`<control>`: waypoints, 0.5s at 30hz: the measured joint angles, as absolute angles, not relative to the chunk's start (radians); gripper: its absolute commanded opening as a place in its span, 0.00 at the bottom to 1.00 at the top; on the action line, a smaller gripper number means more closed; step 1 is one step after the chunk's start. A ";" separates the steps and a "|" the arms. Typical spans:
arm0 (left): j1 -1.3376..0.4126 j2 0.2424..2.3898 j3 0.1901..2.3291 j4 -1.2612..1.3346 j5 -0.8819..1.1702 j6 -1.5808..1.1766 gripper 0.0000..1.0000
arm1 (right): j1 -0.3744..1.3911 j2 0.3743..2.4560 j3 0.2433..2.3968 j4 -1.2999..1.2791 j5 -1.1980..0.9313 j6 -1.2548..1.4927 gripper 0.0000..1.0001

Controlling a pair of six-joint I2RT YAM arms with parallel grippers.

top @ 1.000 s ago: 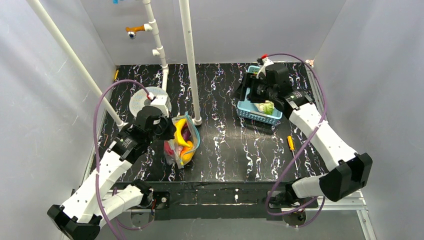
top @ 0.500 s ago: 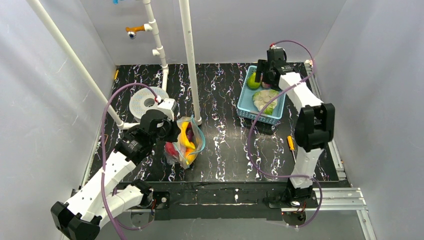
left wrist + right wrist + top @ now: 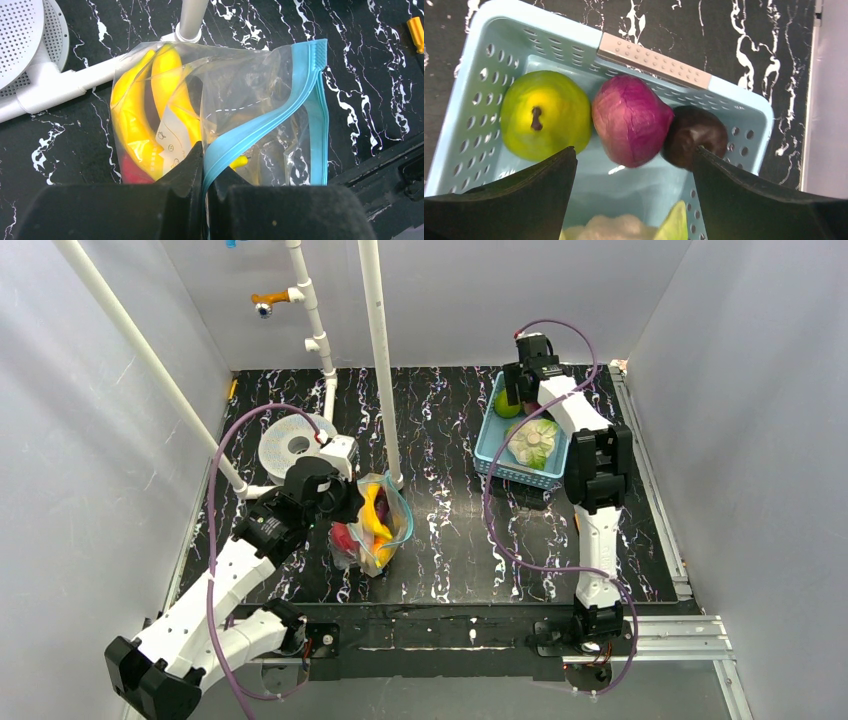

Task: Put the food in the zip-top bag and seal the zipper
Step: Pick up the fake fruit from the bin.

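The clear zip-top bag (image 3: pixel 373 527) lies left of centre, holding yellow bananas (image 3: pixel 131 112), a red piece (image 3: pixel 131 172) and a white label (image 3: pixel 172 142). Its mouth gapes. My left gripper (image 3: pixel 204 154) is shut on the light-blue zipper (image 3: pixel 272 122) near one end; it also shows in the top view (image 3: pixel 338 505). My right gripper (image 3: pixel 633 150) is open and empty, hovering over the far end of the light-blue basket (image 3: pixel 469 115), above a magenta piece (image 3: pixel 631 117). A yellow-green fruit (image 3: pixel 544 120) and a dark brown piece (image 3: pixel 696 135) flank it.
The basket (image 3: pixel 492 466) also holds a pale green leafy vegetable (image 3: pixel 532 440). A white pipe post (image 3: pixel 380 360) stands just behind the bag, with a slanted pipe and a white perforated disc (image 3: pixel 290 445) to the left. A yellow-handled screwdriver (image 3: pixel 416 31) lies right of the bag.
My right arm has swung from over the basket's middle to its far end and stretched out straight. My left gripper keeps hold of the zipper and has shifted slightly right with the bag.
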State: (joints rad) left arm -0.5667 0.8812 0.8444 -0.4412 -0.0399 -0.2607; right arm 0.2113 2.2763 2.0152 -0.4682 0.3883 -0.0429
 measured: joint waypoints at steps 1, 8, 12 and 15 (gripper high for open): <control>-0.567 0.884 0.844 -0.441 -0.040 -0.261 0.00 | 0.210 2.295 2.026 -0.468 0.385 -0.050 0.89; -0.567 0.895 0.844 -0.440 -0.041 -0.257 0.00 | 0.200 2.370 2.089 -0.470 0.383 -0.079 0.80; -0.567 0.896 0.844 -0.433 -0.041 -0.254 0.00 | 0.193 2.371 2.099 -0.468 0.364 -0.086 0.60; -0.567 0.896 0.844 -0.433 -0.041 -0.253 0.00 | 0.190 2.372 2.099 -0.468 0.344 -0.090 0.46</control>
State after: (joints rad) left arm -0.5667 0.8963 0.8444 -0.4326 -0.0410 -0.2535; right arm 0.1901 2.3717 2.0987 -0.4685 0.3444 -0.0902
